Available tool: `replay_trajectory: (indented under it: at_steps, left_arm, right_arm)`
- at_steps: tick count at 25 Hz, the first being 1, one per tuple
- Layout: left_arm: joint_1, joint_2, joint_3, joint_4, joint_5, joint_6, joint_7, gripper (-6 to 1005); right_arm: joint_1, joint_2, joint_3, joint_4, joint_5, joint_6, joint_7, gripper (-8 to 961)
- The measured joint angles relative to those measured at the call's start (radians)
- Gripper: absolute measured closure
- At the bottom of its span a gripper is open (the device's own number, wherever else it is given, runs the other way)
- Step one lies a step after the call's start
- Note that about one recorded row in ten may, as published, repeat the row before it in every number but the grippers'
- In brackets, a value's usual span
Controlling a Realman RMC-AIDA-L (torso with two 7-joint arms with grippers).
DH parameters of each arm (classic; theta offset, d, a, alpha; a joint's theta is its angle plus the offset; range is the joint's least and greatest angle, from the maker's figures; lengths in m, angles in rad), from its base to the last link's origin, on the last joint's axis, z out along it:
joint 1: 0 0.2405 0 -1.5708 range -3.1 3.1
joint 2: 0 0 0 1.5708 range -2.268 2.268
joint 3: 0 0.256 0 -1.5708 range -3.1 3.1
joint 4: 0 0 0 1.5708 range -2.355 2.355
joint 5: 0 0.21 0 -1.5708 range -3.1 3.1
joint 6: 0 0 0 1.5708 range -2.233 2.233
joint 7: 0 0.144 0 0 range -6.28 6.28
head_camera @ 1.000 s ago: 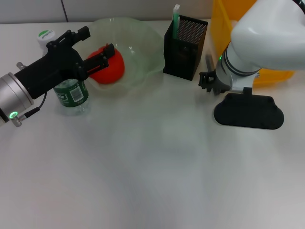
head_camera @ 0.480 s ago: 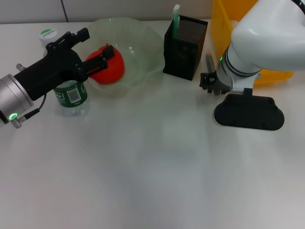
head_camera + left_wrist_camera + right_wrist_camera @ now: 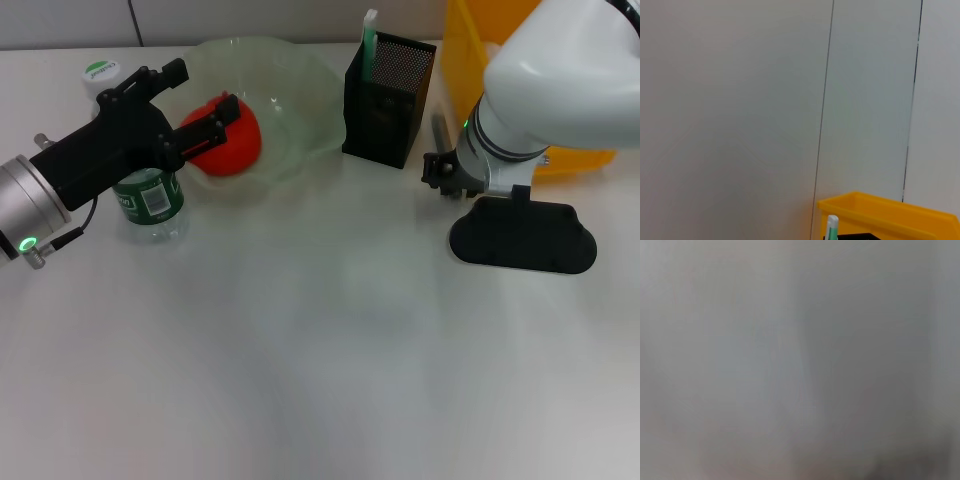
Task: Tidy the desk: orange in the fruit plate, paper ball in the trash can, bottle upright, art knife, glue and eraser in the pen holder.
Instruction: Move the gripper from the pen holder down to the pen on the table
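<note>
The orange (image 3: 232, 145) lies inside the pale-green fruit plate (image 3: 300, 90). My left gripper (image 3: 208, 86) hangs open over the plate's near-left rim, its lower finger just in front of the orange. Under that arm is the bottle (image 3: 150, 197); its white cap (image 3: 97, 74) shows beyond the arm, and its middle is hidden. The black mesh pen holder (image 3: 388, 100) holds a green-white stick (image 3: 370, 35). Between it and the yellow trash can (image 3: 465, 60) lies a grey stick (image 3: 438, 127), with my right gripper (image 3: 440, 172) just in front of it. The trash can (image 3: 890, 215) also shows in the left wrist view.
A flat black mount is fixed to my right arm, above the white desk (image 3: 320, 360). The right wrist view is a featureless grey. The left wrist view faces a pale wall.
My left gripper has kept still by the orange, which stays in the plate. The right arm has shifted only slightly.
</note>
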Motion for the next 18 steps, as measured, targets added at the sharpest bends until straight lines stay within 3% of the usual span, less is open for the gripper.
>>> replay_trajectory:
  at_steps: [18]
  left_arm:
    - [-0.003, 0.002, 0.0, 0.0, 0.0, 0.002, 0.0, 179]
  right_arm:
    - [0.011, 0.001, -0.008, -0.032, 0.005, 0.017, 0.004, 704]
